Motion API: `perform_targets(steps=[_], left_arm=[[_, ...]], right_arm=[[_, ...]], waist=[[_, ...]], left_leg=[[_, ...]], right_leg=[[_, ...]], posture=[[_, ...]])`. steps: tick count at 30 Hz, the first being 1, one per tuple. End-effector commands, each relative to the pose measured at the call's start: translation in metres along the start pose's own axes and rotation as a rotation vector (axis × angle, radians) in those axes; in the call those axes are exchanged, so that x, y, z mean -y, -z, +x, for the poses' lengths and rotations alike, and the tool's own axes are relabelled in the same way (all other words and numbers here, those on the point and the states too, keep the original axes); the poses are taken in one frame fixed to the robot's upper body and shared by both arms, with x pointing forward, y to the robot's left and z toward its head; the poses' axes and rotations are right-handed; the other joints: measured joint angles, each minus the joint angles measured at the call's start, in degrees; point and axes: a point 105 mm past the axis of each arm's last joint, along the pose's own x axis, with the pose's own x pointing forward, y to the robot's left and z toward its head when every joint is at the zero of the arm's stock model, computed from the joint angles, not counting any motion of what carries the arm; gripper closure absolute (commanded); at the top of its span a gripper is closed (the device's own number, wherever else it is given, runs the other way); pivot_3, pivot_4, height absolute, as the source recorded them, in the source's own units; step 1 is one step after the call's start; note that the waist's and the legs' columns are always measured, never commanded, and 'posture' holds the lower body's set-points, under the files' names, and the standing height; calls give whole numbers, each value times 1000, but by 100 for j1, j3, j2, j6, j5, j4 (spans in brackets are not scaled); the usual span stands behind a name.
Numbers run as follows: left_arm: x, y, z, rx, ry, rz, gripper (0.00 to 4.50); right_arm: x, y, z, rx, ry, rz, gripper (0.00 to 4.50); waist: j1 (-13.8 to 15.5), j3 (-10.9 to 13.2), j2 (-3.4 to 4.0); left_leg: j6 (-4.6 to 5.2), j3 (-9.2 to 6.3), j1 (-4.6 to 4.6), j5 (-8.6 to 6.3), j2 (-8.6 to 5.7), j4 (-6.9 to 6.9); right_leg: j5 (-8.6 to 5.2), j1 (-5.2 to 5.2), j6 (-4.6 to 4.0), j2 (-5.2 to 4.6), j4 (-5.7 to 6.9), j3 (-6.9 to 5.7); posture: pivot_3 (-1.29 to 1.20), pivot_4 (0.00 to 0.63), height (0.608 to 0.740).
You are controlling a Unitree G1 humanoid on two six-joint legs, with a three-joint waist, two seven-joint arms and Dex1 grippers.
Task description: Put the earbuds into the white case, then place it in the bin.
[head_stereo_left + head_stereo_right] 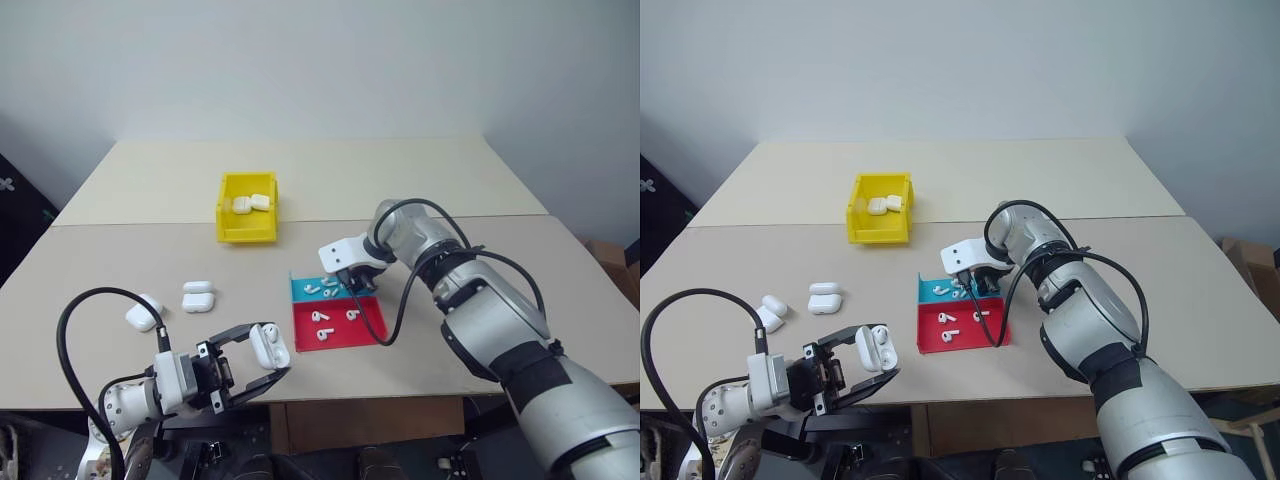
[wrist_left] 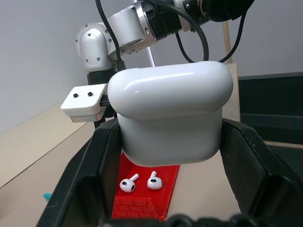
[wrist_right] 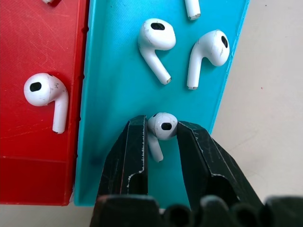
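Presently, the left claw [image 1: 262,362] was clamped on the white case [image 1: 268,346], held above the near edge of the worktop [image 1: 420,180], its lid standing open. The right claw [image 3: 161,142] pointed steeply down over the blue half of the shallow red-and-blue tray [image 1: 372,327], its two fingers [image 3: 130,156] pinching one earbud [image 3: 162,126] by the head, the stem lying between them on the blue floor. Three further earbuds [image 3: 156,40] lay just beyond on the blue section, and more rested on the red section. The yellow bin [image 1: 228,215] stood farther back on the worktop, containing two white cases [image 1: 251,203]. Two spare cases [image 1: 197,297] lay on the worktop left of the tray.
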Motion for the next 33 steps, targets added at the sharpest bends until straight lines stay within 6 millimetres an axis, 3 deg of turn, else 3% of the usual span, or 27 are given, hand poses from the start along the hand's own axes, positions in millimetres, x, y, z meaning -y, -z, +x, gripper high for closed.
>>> perform_targets(steps=[1,5,17,19,21,24,28,33], left_arm=[[0,-7,2,16,10,40,1675],[-3,-8,4,28,3,39,1675],[-13,-6,9,52,29,52,1675],[-19,-7,12,64,19,57,1675],[-28,-8,16,87,-7,55,1675],[-37,-10,21,110,-19,56,1675],[-48,-11,31,146,-9,61,1675],[-64,-11,51,200,6,57,1675]], right_arm=[[7,-5,-7,4,28,-27,3389],[11,-9,-14,26,55,-30,3389],[25,-23,-62,182,159,6,3389],[32,-31,-83,285,224,64,3389],[37,-41,-117,460,319,129,3389],[32,-49,-157,674,417,189,3389],[6,-59,-207,982,522,231,3389],[-34,-67,-230,1228,556,275,3389]], waist=[[0,0,0],[0,0,0],[10,1,1],[8,1,1],[19,1,0],[50,2,1],[133,2,1],[151,1,1]], left_leg=[[0,0,0,0,0,0],[0,0,0,0,0,0],[0,0,-2,0,0,0],[0,0,-2,0,0,0],[0,-1,-2,1,0,1],[0,-2,-5,0,-1,1],[0,-5,-7,0,-2,1],[0,-8,-5,0,-3,11]], right_leg=[[0,0,0,0,0,0],[0,0,0,0,0,0],[0,-1,0,0,1,0],[1,0,0,0,1,0],[1,0,0,0,2,0],[1,3,2,0,-1,-1],[0,7,5,-1,-4,-5],[3,9,7,-1,1,-5]], posture=[[0,150,740],[0,150,740],[0,150,740],[0,150,740],[0,150,740],[0,150,740],[0,150,740],[0,150,740]])
